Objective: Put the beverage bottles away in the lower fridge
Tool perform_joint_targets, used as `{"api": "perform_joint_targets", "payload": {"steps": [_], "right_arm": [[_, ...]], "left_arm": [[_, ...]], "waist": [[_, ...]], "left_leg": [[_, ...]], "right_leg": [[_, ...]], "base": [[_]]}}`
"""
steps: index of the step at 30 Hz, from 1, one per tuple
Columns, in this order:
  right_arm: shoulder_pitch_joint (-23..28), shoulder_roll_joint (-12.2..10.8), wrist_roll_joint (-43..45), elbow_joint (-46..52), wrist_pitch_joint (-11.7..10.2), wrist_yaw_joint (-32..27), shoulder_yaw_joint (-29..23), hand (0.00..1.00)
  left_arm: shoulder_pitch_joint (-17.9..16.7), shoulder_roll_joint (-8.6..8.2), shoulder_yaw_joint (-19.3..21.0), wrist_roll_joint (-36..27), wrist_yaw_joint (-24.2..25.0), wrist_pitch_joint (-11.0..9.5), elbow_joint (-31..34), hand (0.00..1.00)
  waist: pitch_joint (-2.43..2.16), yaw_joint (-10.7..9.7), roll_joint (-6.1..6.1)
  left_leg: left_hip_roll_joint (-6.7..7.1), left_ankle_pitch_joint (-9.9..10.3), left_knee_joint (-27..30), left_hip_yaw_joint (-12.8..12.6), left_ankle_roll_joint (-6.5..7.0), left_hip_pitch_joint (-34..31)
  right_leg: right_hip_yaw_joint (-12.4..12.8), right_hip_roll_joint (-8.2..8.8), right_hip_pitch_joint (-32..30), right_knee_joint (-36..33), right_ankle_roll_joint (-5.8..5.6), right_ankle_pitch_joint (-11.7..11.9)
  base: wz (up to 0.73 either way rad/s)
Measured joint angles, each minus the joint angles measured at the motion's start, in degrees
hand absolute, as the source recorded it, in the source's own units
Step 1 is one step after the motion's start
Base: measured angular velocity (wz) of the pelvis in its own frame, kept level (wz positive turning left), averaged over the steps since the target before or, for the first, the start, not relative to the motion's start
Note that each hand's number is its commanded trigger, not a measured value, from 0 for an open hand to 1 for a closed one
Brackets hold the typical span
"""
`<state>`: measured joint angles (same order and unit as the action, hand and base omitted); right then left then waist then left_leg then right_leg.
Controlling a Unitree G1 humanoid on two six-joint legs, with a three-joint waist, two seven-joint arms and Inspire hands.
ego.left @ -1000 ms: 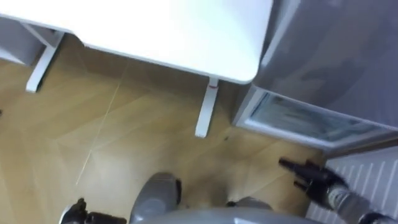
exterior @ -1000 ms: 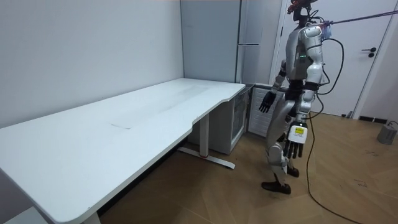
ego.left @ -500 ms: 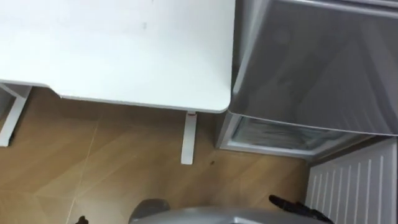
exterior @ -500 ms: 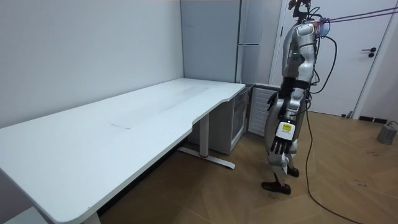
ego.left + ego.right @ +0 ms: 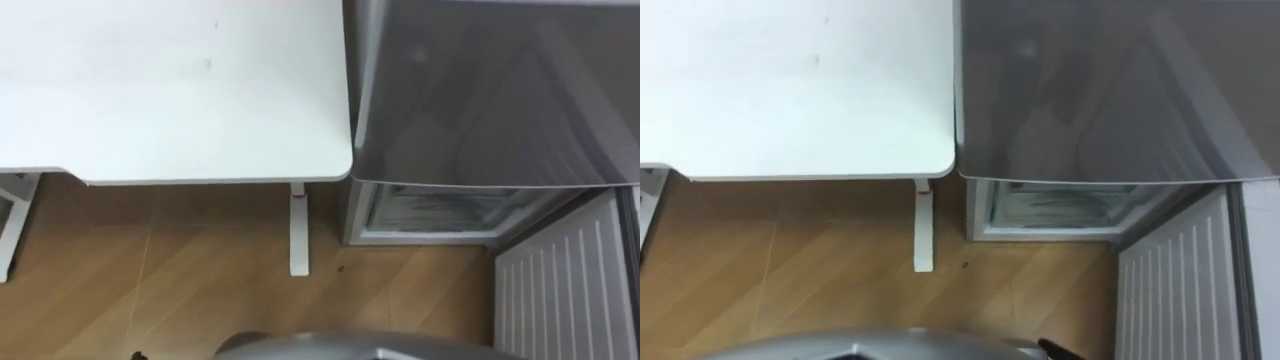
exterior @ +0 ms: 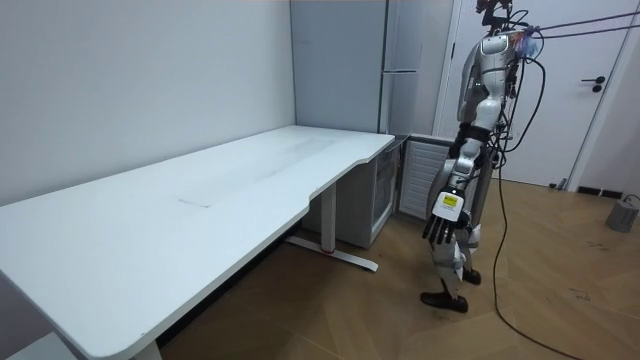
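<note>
Lower fridge [image 5: 430, 212] is open: a pale compartment under the tall grey fridge body [image 5: 480, 90], right beside the end of the white surface [image 5: 170, 90]. Its one white ribbed door [image 5: 565, 285] stands out to the right. The robot is upright on the wood floor [image 5: 200, 290], facing it. Left robot hand [image 6: 439, 218] hangs at its side, fingers loose and straight, holding nothing. Right robot hand [image 5: 1051, 348] barely peeks in at the bottom edge; spread or closed, I cannot tell. One fridge, one surface, two white legs [image 5: 298, 232].
</note>
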<state>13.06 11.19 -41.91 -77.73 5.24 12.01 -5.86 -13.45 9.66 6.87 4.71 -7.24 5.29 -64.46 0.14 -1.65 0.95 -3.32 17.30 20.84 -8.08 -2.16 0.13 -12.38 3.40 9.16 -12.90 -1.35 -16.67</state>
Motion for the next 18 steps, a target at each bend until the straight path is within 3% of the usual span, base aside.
{"api": "perform_joint_targets", "payload": {"steps": [3, 6, 10, 14, 18], "right_arm": [[0.09, -0.02, 4.79, -0.16, 1.64, -0.32, -0.48, 0.00], [-0.25, -0.10, 6.85, -0.13, 2.44, -0.89, -0.13, 0.00], [-2.82, -0.16, 10.94, 0.24, 3.17, -2.73, 0.08, 0.00], [-5.54, -0.38, 15.76, 1.80, 3.00, -5.75, 0.13, 0.00], [-8.36, -0.46, 19.81, 3.62, 2.25, -6.53, 0.12, 0.00]], "left_arm": [[-0.34, 0.00, 0.12, 0.01, 0.21, 1.18, -0.06, 0.00], [-0.09, -0.04, -0.02, -0.06, 0.23, 2.24, -0.20, 0.00], [0.51, -0.26, -0.26, -0.52, 0.13, 3.16, -0.05, 0.00], [3.28, -0.24, -0.30, -0.80, -0.94, 2.96, 0.02, 0.00], [5.77, -0.24, -0.43, -0.63, -0.91, 0.65, 0.11, 0.00]], "waist": [[0.02, -0.06, 0.45], [0.06, 0.23, 1.46], [0.08, 0.28, 1.82], [0.14, 0.29, 1.54], [0.27, 0.26, 1.08]], "left_leg": [[0.08, -0.42, -0.74, -0.60, 0.07, 0.69], [0.06, -0.50, -1.06, -1.43, 0.14, 1.65], [0.07, -0.63, -1.05, -1.67, 0.36, 1.58], [0.04, -0.70, -1.05, -1.66, 0.48, 1.55], [0.04, -0.74, -1.42, -1.65, 0.55, 1.56]], "right_leg": [[1.16, 0.03, 0.17, 0.30, -0.02, 0.15], [2.23, 0.01, 0.33, 0.51, -0.13, 0.22], [2.67, -0.11, 0.24, 1.45, -0.35, 1.06], [2.60, -0.14, 0.27, 1.35, -0.35, 1.76], [2.62, -0.14, 0.31, 1.33, -0.39, 2.04]], "base": [[-0.16], [-0.14], [-0.09], [0.00], [0.00]]}}
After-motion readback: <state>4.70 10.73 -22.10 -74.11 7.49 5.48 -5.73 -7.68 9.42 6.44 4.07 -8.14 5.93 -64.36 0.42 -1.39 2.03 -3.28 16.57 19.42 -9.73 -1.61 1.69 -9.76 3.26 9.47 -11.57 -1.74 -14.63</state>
